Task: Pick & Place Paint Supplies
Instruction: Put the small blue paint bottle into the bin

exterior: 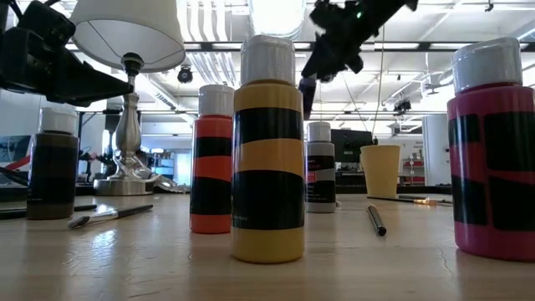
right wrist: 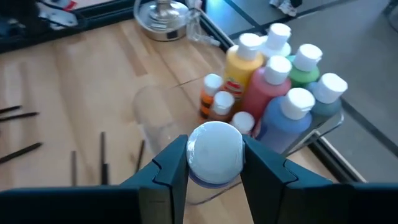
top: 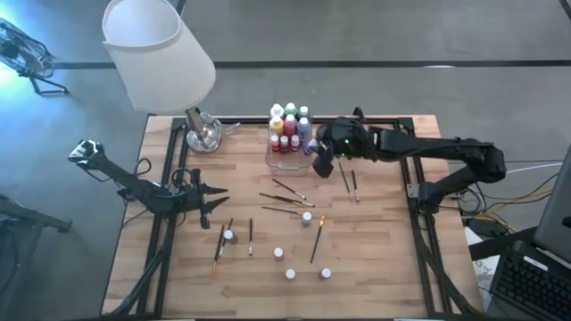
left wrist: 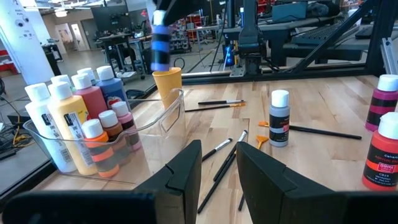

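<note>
Your right end effector (right wrist: 214, 163) is clamped on a white-capped paint bottle (right wrist: 215, 153), holding it in the air above the open corner of the clear box (top: 287, 157), which sits toward 12 o'clock on the surface (top: 375, 259). In the left wrist view that bottle (left wrist: 160, 42) hangs above the box and looks blue with dark bands, though it is blurred there. The box already holds upright bottles (right wrist: 273, 87) in yellow, red, blue, green and orange. A yellow cup (left wrist: 167, 86) stands just beside it.

Your left end effector (top: 217, 193) waits near 9 o'clock, fingers (left wrist: 180, 177) apart and holding nothing.

Loose brushes (top: 287, 193) lie at the centre, with more toward 7 o'clock. Several bottles (top: 291, 273) still stand near 6 o'clock. A lamp (top: 161, 53) stands at 11 o'clock.
</note>
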Robot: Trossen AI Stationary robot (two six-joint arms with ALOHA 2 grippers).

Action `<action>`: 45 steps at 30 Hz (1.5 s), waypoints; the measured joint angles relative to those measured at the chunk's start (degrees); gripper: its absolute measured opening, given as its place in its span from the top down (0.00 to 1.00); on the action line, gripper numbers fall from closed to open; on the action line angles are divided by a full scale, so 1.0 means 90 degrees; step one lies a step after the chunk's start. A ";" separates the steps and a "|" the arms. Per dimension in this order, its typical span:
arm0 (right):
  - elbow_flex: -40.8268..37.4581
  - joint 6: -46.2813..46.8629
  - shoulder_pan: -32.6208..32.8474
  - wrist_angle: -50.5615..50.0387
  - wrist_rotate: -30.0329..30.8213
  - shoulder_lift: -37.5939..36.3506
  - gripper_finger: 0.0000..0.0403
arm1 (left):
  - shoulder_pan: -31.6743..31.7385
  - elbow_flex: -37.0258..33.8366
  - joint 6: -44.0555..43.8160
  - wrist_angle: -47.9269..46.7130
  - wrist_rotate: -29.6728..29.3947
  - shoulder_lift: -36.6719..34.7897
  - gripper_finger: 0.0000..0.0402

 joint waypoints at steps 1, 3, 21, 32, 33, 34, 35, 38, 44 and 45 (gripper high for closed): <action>0.0000 -0.0013 -0.0073 0.0066 0.0000 0.0066 0.72 | 0.0000 0.0000 0.0000 -0.0001 0.0000 0.0000 0.73; 0.0000 -0.0048 -0.0200 0.0124 -0.0002 0.0179 0.72 | 0.0002 0.0000 -0.0002 -0.0002 0.0000 0.0000 0.73; 0.0000 -0.0234 -0.0740 0.0679 -0.0340 0.1192 0.69 | 0.0000 0.0000 -0.0001 -0.0019 0.0000 0.0001 0.73; -0.0001 -0.0288 -0.1086 0.0862 -0.0353 0.1697 0.71 | 0.0001 0.0000 0.0000 -0.0027 0.0000 0.0001 0.73; -0.0002 -0.0279 -0.1106 0.0858 -0.0360 0.1731 0.70 | 0.0002 0.0000 0.0000 -0.0027 -0.0001 0.0000 0.73; -0.0002 -0.0276 -0.1130 0.0874 -0.0411 0.1768 0.69 | 0.0002 0.0000 0.0000 -0.0025 -0.0002 0.0000 0.73; -0.0002 -0.0275 -0.1144 0.0889 -0.0456 0.1802 0.69 | 0.0000 0.0000 0.0000 -0.0029 0.0000 0.0001 0.73; -0.0005 -0.0294 -0.1183 0.0912 -0.0489 0.1887 0.70 | 0.0001 0.0000 0.0000 -0.0029 -0.0001 0.0000 0.73; -0.0015 -0.0339 -0.1253 0.1033 -0.0525 0.2016 0.72 | 0.0000 0.0000 0.0000 -0.0029 -0.0002 0.0000 0.73; -0.0015 -0.0341 -0.1256 0.1033 -0.0522 0.2024 0.72 | 0.0001 0.0000 0.0000 -0.0029 -0.0002 0.0000 0.73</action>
